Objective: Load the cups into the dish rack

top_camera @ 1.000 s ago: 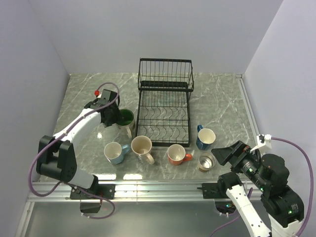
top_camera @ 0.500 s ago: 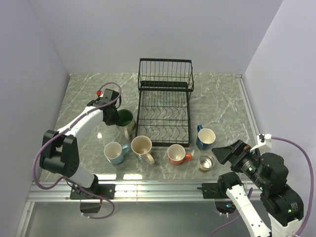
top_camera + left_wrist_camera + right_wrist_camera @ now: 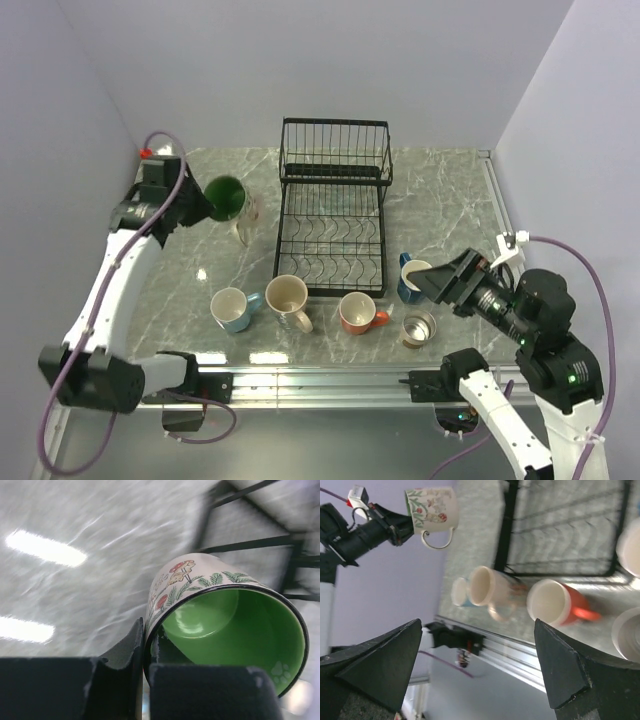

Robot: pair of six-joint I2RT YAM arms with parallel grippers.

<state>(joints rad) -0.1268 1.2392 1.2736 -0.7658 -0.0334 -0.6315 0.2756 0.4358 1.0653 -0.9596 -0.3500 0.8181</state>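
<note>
My left gripper (image 3: 198,206) is shut on the rim of the cream mug with green inside (image 3: 229,199), one finger inside and one outside (image 3: 131,647). It holds the mug tilted in the air, left of the black wire dish rack (image 3: 333,215). The mug's green inside shows in the left wrist view (image 3: 235,625). On the table in front of the rack stand the light blue cup (image 3: 231,308), the plain cream mug (image 3: 287,297), the orange cup (image 3: 356,312), the small steel cup (image 3: 418,327) and the dark blue cup (image 3: 412,276). My right gripper (image 3: 441,285) is open and empty, high above the table.
The right wrist view shows the lifted mug (image 3: 431,506), the cream mug (image 3: 487,586), the orange cup (image 3: 554,602) and the rack (image 3: 560,530). Walls close off the left, back and right. A metal rail (image 3: 300,378) runs along the near edge.
My left arm has lifted the green-inside mug off the table, up and back to the left, tilting it. My right gripper has moved a little higher.
</note>
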